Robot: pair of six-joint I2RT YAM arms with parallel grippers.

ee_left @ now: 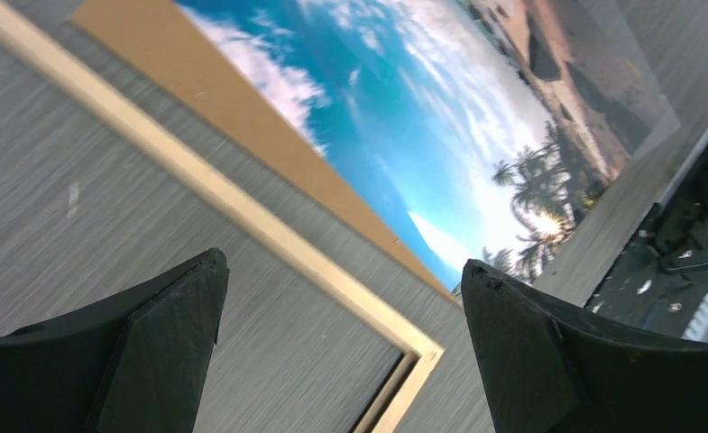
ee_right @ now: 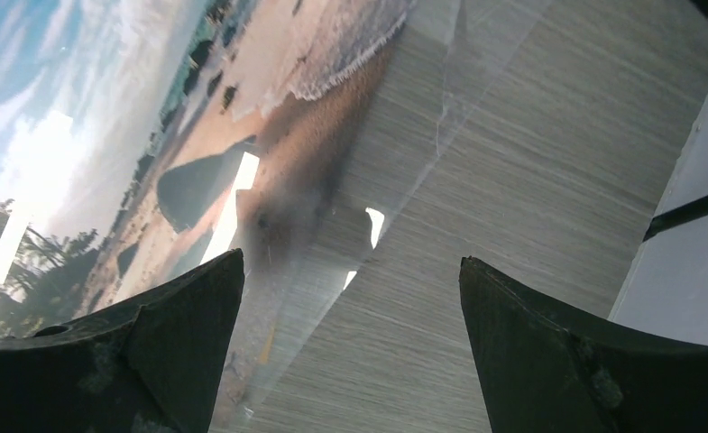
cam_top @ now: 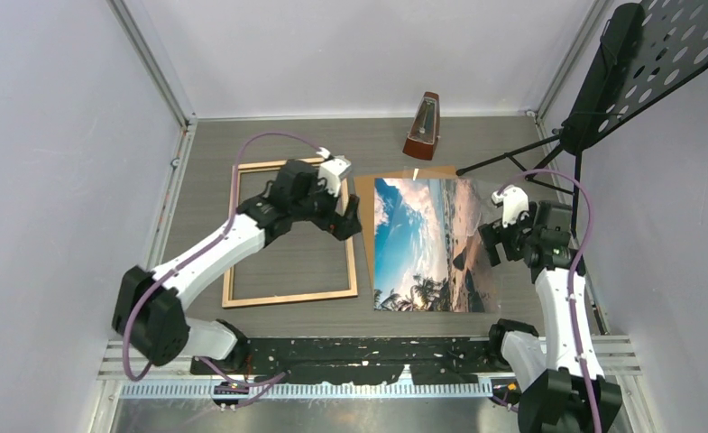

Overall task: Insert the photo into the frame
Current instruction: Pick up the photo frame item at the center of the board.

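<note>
The frame (cam_top: 287, 298) lies flat at the left of the table with its light wood side up; its corner (ee_left: 242, 203) shows in the left wrist view. The photo (cam_top: 422, 244), a beach print, lies face up to its right on a brown backing sheet (cam_top: 364, 194). A clear sheet (ee_right: 404, 153) covers the photo's right edge (ee_right: 106, 108) and reaches onto the table. My left gripper (cam_top: 343, 221) (ee_left: 343, 271) hangs open over the frame's right border, beside the photo (ee_left: 404, 99). At the photo's right edge my right gripper (cam_top: 494, 239) (ee_right: 350, 266) is open. Neither holds anything.
A brown metronome (cam_top: 422, 126) stands at the back centre. A black music stand (cam_top: 639, 63) rises at the back right, its legs (cam_top: 512, 161) reaching toward the photo's top corner. White walls close in the table on three sides. A black perforated plate (cam_top: 359, 352) lines the near edge.
</note>
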